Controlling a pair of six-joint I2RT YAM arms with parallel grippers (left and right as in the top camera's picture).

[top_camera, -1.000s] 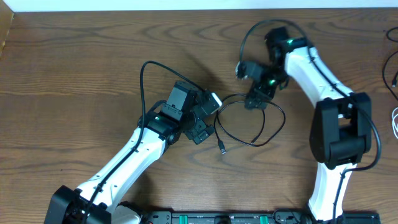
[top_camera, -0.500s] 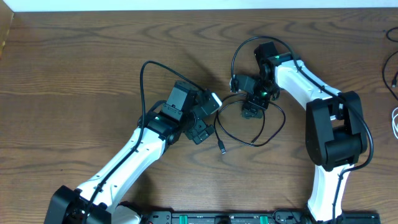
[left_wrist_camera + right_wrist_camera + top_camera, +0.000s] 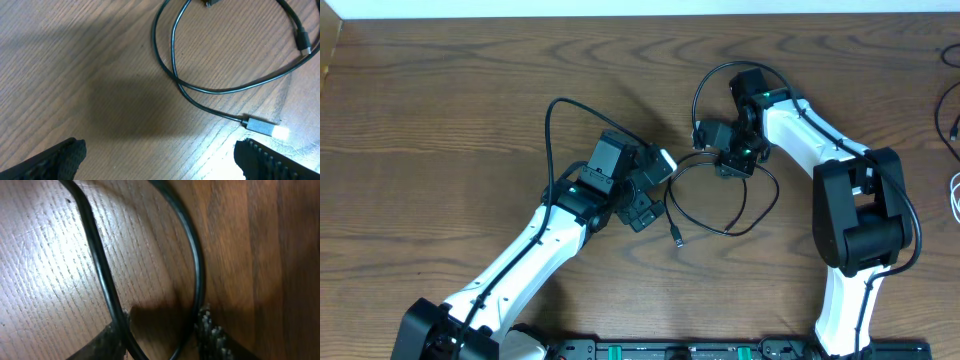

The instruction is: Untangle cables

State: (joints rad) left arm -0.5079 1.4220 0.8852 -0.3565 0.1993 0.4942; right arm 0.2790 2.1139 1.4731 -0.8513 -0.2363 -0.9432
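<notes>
A thin black cable (image 3: 686,167) lies in loose loops at the table's middle, its small plug (image 3: 677,238) pointing toward me. My right gripper (image 3: 732,168) is down on the loop's upper part. In the right wrist view two strands of the cable (image 3: 100,265) run between its fingers (image 3: 212,335), and each finger touches a strand while a gap stays between the strands. My left gripper (image 3: 655,188) stands open just left of the loop; its view shows the cable (image 3: 220,90) and a silver plug (image 3: 262,127) ahead of the open gripper (image 3: 160,160). A white cable (image 3: 956,197) shows at the right edge.
Dark cords (image 3: 952,120) hang in at the far right edge above the white cable. A thick black arm cable (image 3: 552,130) arches over the left arm, another (image 3: 705,80) over the right wrist. Bare wood table (image 3: 450,110) stretches to the left and back.
My right gripper moved down onto the cable loop, then its jaws came in against two strands. The left arm and its open gripper stayed still.
</notes>
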